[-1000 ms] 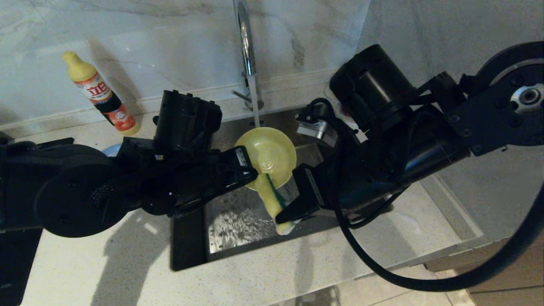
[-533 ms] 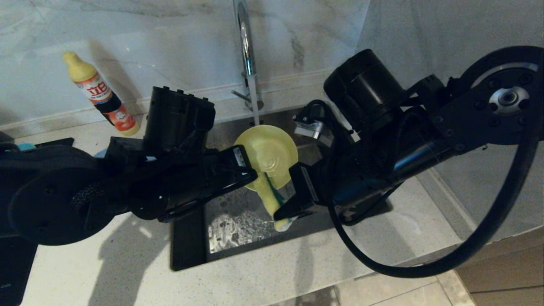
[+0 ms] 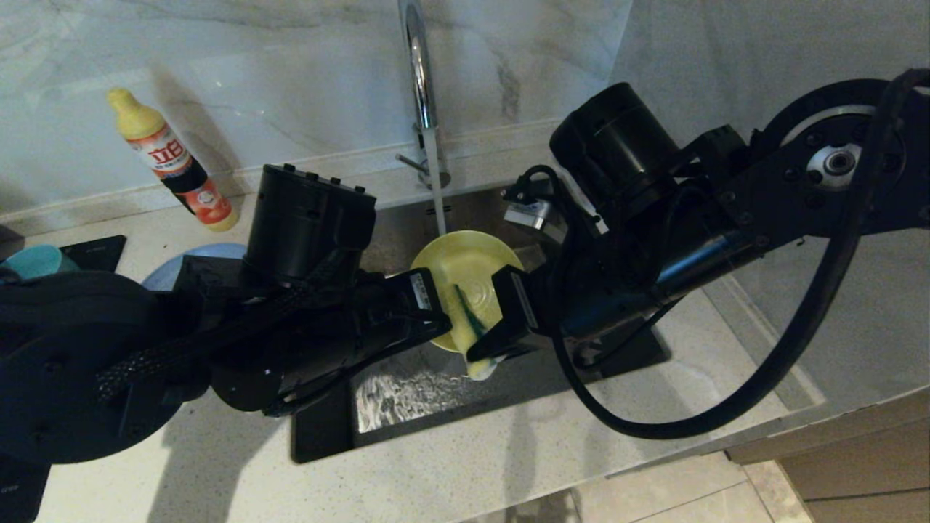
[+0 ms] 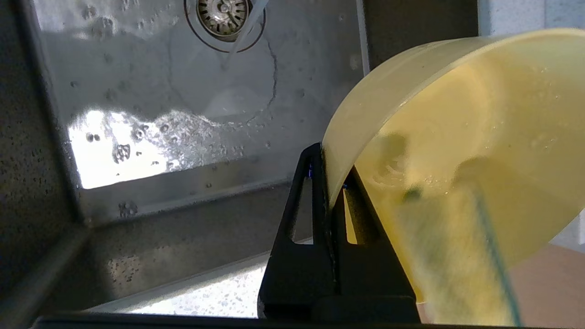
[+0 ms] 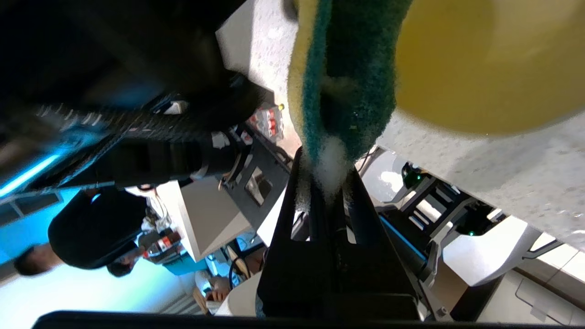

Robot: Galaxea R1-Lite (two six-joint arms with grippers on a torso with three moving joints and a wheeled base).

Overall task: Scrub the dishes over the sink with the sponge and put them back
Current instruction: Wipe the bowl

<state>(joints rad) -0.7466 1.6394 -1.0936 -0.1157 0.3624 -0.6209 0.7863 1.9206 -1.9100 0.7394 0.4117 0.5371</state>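
A small yellow bowl (image 3: 468, 265) (image 4: 461, 119) is tipped on edge over the sink (image 3: 407, 396). My left gripper (image 3: 434, 317) (image 4: 327, 170) is shut on its rim, one finger inside and one outside. The sponge (image 3: 465, 330) (image 5: 348, 77), green face and yellow foam, is pinched at one end by my right gripper (image 3: 485, 351) (image 5: 327, 176). Its free end lies against the inside of the yellow bowl (image 5: 484, 59). Tap water runs down just behind the bowl's upper rim. A teal bowl (image 3: 29, 260) and a grey-blue plate (image 3: 174, 265) sit on the counter at left, partly hidden by my left arm.
The chrome tap (image 3: 418, 69) stands behind the sink, with water running. A yellow-capped detergent bottle (image 3: 171, 163) leans at the back left. The wet basin floor (image 4: 183, 91) has a drain strainer (image 4: 223, 11). Light speckled counter (image 3: 508, 465) borders the sink's near edge.
My left gripper and the bowl have shifted slightly down and right. The sponge has slid up deeper into the bowl. Both grips held.
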